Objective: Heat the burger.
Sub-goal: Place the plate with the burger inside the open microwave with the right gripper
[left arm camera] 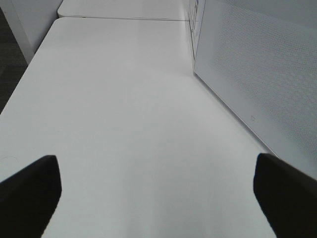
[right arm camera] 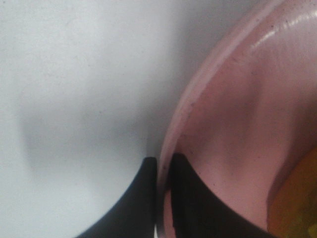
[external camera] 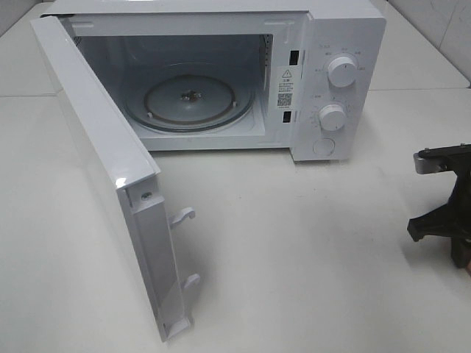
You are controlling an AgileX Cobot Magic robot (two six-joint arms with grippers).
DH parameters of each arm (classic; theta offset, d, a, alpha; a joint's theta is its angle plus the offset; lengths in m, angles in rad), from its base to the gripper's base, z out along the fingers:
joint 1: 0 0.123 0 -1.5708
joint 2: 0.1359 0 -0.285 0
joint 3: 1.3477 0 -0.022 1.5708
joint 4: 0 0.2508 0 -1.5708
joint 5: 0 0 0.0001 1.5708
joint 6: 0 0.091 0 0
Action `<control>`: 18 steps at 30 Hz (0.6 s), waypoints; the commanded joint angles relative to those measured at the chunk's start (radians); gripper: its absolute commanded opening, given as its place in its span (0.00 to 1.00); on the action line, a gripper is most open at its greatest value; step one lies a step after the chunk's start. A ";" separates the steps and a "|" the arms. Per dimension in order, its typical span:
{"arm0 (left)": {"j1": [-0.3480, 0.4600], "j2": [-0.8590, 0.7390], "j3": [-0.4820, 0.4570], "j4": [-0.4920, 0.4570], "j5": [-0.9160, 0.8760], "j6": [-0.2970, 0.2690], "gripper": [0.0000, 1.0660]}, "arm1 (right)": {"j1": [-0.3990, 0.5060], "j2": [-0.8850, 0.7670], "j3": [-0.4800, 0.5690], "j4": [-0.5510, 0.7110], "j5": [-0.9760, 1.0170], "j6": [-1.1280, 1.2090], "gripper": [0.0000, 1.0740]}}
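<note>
the room is bright and evenly lit, seemingly from above, so the white table (external camera: 309, 243) and the microwave (external camera: 360, 33) nearly wash together in the high view. a spot of glare sits on the corner of the open door (external camera: 88, 125), and the glass tray (external camera: 191, 99) inside shines softly. shadows under the door are faint. the left wrist view is pale and flat, its dark jaws blurred at the edges. the right wrist view is close and soft: the plate (right arm camera: 237, 124) gleams near its rim, and a grey shadow smudges the table beside it.
</note>
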 commanded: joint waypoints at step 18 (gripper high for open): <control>-0.006 -0.014 0.001 0.002 -0.016 -0.001 0.92 | -0.001 -0.083 0.007 -0.070 0.089 0.074 0.00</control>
